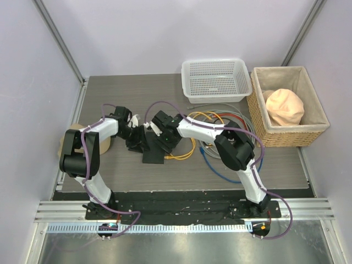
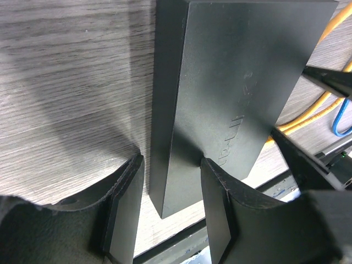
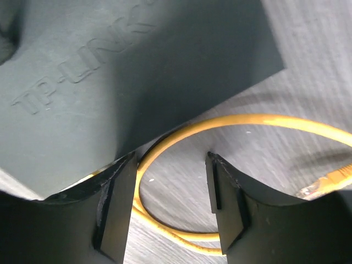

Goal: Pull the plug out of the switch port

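Near the middle of the wood-grain table [image 1: 121, 93], just ahead of both wrists, lay the switch [image 1: 152, 149]. It was a flat, matte-black rectangular box with crisp edges and a TP-LINK name embossed on its broad face. The left gripper [image 2: 170, 165] sat over the box's left part with the claw apart. One finger was beside the narrow side wall and the other overlapped the top face; whether either pad pressed on the box I could not tell.

The right gripper [image 3: 170, 159] hung at the switch's right edge, its claw also apart. A loop of thin, glossy yellow cable [image 3: 247, 118] passed between its fingers and ran off under one of them toward the box. The plug was hidden there, so its seating in the port could not be confirmed. A yellow-booted connector [image 3: 323, 184] lay loose on the table further right, probably the cable's other end.

By my reading this was the approach stage, bracing and reaching, with nothing yet gripped. The next move called for the left claw to pin the light, smooth box so it would not slide on the laminate. The right claw would need to close on the plug body close to the port, not on the limp cord, then draw straight out along the socket's axis.
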Tool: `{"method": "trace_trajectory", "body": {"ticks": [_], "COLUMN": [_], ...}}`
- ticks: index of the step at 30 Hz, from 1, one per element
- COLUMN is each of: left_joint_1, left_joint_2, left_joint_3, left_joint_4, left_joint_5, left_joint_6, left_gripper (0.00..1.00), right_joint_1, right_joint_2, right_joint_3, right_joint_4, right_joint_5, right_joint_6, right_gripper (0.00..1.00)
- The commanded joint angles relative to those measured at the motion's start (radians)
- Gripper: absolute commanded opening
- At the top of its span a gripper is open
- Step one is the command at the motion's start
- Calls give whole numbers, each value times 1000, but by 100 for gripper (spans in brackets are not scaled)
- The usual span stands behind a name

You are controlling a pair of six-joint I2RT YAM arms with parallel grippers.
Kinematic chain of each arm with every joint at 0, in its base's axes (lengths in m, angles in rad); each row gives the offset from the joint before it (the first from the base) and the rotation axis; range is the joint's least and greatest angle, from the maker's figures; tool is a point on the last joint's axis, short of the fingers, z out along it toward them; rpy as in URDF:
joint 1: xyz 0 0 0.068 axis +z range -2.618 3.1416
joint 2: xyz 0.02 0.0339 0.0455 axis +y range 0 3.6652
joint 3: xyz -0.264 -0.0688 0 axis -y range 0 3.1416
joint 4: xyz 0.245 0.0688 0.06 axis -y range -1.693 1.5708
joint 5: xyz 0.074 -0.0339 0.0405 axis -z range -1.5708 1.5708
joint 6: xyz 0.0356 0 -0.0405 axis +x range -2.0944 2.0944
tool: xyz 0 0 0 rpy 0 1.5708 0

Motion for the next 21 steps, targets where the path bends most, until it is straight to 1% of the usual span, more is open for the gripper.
{"method": "trace_trajectory", "body": {"ticks": [1,4,5,7,8,9,10,11,12,14,15,16,18,20,21], "left_joint_1": [-8,-6,-6,-6,-6,-6,-6,-6,-6,-6,-6,-6,-6,-6,-6], "left_joint_2": [-4,-1,-4,-10,-19,-22,-27,-32,-32,-30,-29,-26,-19,-13,-13], "left_joint_3": [0,7,7,11,11,8,7,2,-3,-3,-4,-4,-1,7,8], "left_joint_4": [35,26,23,11,9,10,15,17,20,23,23,23,24,20,11], "left_joint_5": [-86,-83,-85,-83,-79,-79,-79,-79,-80,-85,-86,-85,-88,-103,-108], "left_joint_6": [22,22,22,13,11,8,5,5,5,3,3,5,8,20,25], "left_gripper": [49,49,49,49,49,49,49,49,49,49,49,49,49,49,49], "right_joint_1": [-41,-102,-149,-202,-258,-291,-314,-331,-341,-332,-308,-288,-247,-237,-236], "right_joint_2": [88,30,18,-11,-46,-68,-89,-129,-151,-210,-220,-226,-206,-165,-107], "right_joint_3": [-56,-104,-106,-106,-106,-101,-93,-84,-61,-50,-26,-12,-3,6,25], "right_joint_4": [-22,9,15,20,18,12,0,-32,-48,-74,-100,-127,-164,-204,-222], "right_joint_5": [251,273,274,302,290,182,111,16,-166,-392,-482,-617,-675,-744,-765], "right_joint_6": [-74,-78,-83,-89,-86,-84,-84,-89,-112,-150,-229,-264,-308,-319,-319], "right_gripper": [58,56,55,54,53,52,53,56,58,63,64,66,68,67,67]}}
